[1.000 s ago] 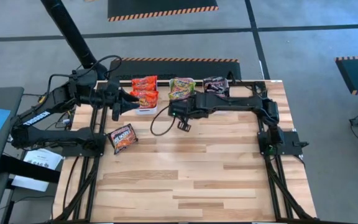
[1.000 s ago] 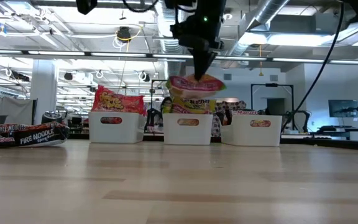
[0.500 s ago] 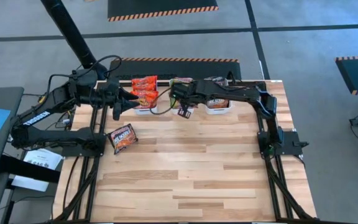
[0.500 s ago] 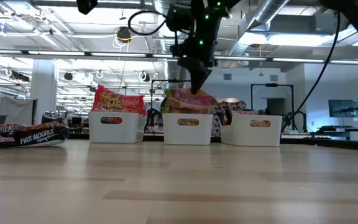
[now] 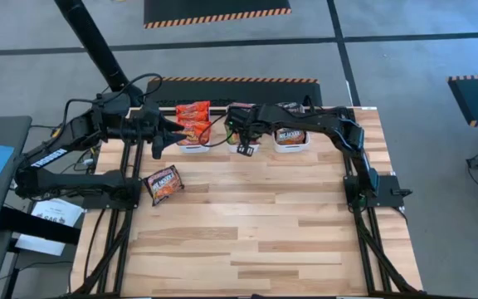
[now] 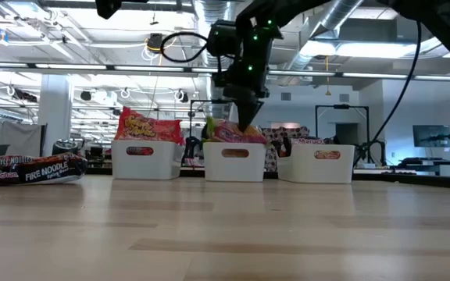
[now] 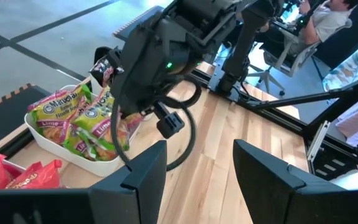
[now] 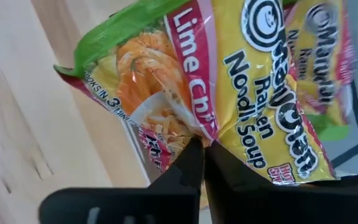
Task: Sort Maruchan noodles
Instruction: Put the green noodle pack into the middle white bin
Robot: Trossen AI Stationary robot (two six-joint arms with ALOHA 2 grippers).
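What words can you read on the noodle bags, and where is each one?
"Lime Ch", "Ramen Noodle Soup": green-yellow packet pinched by the right gripper.
"FIRE NOODLE": black packet lying on the table.
Bin labels: too small to read.

My wooden table (image 5: 256, 241) carries three white bins (image 6: 235, 161) in a row along its far edge — and one red-orange noodle packet (image 5: 163, 183) lying loose near its left side.

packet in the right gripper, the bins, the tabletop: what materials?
Green-yellow packet, pinched in the right gripper: thin glossy plastic film, by its crinkles and sheen. White bins: probably moulded plastic, smooth, opaque, matte. Tabletop: wood, butcher-block look, visible strips and grain, light satin finish.
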